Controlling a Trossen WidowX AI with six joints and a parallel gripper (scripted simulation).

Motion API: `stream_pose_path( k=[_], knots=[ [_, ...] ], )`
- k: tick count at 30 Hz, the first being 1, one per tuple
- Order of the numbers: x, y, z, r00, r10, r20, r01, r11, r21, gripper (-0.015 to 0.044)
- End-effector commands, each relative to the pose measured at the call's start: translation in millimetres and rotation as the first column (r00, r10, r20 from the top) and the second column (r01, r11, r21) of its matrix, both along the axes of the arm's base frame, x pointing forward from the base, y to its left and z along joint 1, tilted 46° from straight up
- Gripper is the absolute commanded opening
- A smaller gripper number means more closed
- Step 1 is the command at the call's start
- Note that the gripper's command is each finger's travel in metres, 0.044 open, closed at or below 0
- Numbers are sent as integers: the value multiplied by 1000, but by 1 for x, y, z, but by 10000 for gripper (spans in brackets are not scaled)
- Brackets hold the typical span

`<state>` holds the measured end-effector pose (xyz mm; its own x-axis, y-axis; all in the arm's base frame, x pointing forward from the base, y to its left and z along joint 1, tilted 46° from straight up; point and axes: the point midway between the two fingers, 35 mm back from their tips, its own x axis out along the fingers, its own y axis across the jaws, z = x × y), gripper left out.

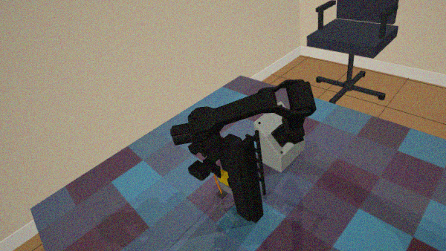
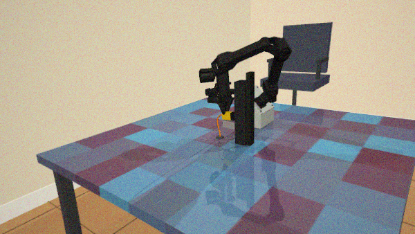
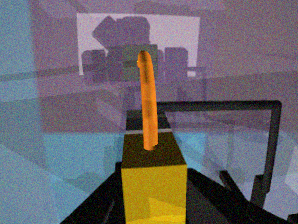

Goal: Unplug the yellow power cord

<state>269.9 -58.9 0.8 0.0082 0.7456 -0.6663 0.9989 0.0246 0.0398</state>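
Item one: our claw (image 2: 225, 110), pointed down beside the power strip (image 2: 245, 111), closed narrow on the yellow plug (image 3: 154, 205). In the wrist view we see the plug wedged between both dark fingers, its far end towards the surface (image 2: 166, 163).

Item two: the plug itself, held above the surface and just beside the strip's tall face at its lower half. From the top view the plug (image 1: 224, 177) shows as a small yellow patch against the strip's left side; we cannot tell whether it touches the strip or sits in a socket.

Item three: the orange cord (image 2: 218, 126), running from the plug in a short curve down to a small grey foot (image 2: 219, 137) on the surface.

Item four: the power strip, a black bar standing upright on the checked surface, its socket row (image 1: 258, 160) along one edge.

Item five: the arm's pale base block (image 2: 265, 115), behind the strip.

Item six: an office chair (image 1: 353, 31) on the tiled floor, well apart.
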Motion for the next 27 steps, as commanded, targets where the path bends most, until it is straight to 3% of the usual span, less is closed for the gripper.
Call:
stream_pose_path(
  k=[1, 15, 27],
  knots=[
    [3, -23, -14, 1000, -6, 7, 7, 998, -59, 0],
    [3, -42, -28, 1000, -8, 6, 8, 998, -59, 0],
    [2, -31, -23, 1000, -9, 5, 9, 998, -54, 315]
  ],
)
